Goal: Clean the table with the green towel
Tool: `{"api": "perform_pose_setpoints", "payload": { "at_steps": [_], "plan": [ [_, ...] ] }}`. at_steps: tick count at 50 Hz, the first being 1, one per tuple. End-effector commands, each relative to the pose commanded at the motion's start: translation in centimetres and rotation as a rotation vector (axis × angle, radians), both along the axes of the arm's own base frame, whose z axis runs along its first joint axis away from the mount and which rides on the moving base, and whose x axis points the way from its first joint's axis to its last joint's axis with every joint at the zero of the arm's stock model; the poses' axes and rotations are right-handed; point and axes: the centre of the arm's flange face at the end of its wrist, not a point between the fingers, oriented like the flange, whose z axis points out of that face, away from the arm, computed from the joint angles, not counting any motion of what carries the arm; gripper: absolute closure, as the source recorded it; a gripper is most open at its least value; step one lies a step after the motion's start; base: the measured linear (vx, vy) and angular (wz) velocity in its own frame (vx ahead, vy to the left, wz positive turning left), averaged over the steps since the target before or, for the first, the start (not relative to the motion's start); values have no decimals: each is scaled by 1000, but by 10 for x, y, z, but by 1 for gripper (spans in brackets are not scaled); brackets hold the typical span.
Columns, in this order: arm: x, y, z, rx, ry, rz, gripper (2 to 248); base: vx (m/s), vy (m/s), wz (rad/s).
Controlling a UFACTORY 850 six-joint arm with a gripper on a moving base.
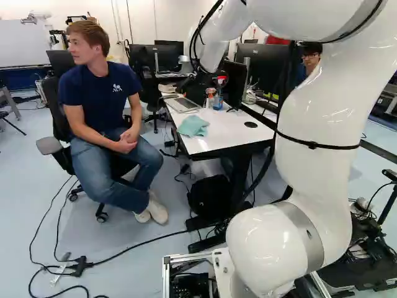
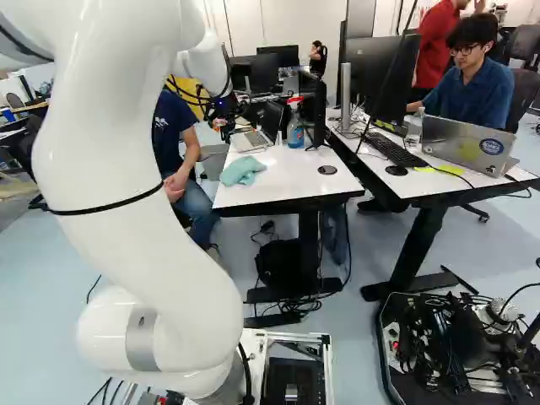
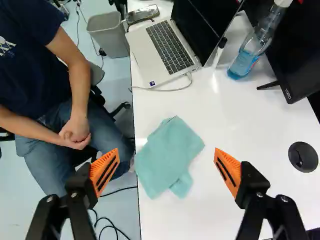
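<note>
Claw (image 2: 224, 126) open, rumpled grn towel (image 3: 167, 155) on glossy wht tbl (image 3: 240, 130)

Office room: white wall (image 2: 287, 24), pale blue floor (image 1: 25, 192).
Whiteboard (image 1: 22, 49) at left of left base view; black office chair (image 1: 52, 102), grey bin (image 3: 107, 37).

A: Anybody manage to read anything in there?
B: Yep, "VIZIO" was on the frame of the black monitor (image 3: 300, 60), right of the open laptop (image 3: 141, 49).
A: And the silver laptop (image 2: 451, 139) on the right?
B: Its round blue sticker (image 2: 491, 146) had lettering, but too tiny for me lol.
</note>
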Motion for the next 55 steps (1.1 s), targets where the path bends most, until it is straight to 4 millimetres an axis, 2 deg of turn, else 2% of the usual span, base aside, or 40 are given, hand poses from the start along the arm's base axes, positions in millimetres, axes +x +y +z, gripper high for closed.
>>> {"api": "perform_pose_setpoints", "payload": {
  "at_steps": [29,55],
  "plan": [
    [-26,-11,-30,-12,-74,-18,3,0,0,0],
    [-70,-26,-73,-28,-177,-39,3,0,0,0]
  ]
}}
